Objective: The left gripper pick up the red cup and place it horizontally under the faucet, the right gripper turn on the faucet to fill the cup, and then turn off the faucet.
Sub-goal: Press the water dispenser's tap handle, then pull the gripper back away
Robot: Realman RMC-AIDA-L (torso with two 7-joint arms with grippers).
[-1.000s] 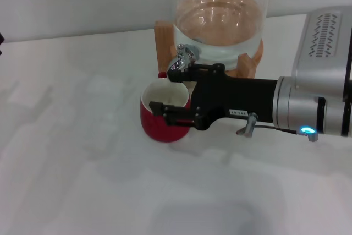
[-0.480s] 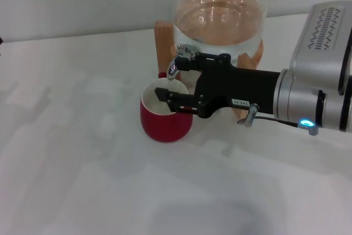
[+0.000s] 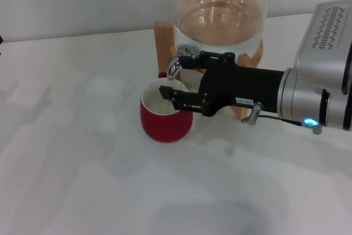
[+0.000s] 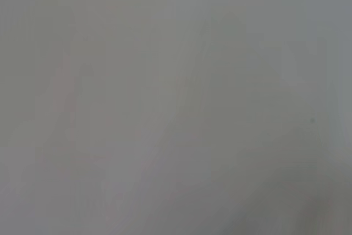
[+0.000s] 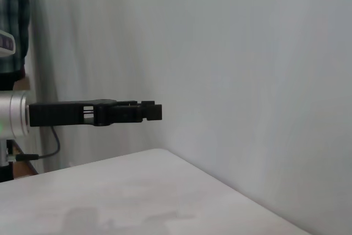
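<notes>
Right gripper at the faucet, cup below

While the right gripper (image 3: 172, 78) reaches in from the right, its spread fingers hide much of the faucet (image 3: 181, 59), so only the chrome top and curved spout peek out past the upper finger (image 3: 190, 60). Whether that finger actually touches the lever can't be made out. The lower finger hangs over the cup (image 3: 165, 115), crossing its white mouth and covering part of the right rim. The black claw runs level back into the thick silver arm (image 3: 316, 89), blue light glowing on its underside, the arm cut off at the right edge. The cup stands upright on the white table (image 3: 82, 163), right under the faucet, its handle barely showing behind. Behind it, the glass jar (image 3: 220, 20) sits on the wooden stand (image 3: 163, 42). The left gripper (image 5: 146, 111) shows only in the right wrist view, side-on against a pale wall, well away; its fingers' state can't be told. The left wrist view is a blank grey blur.
</notes>
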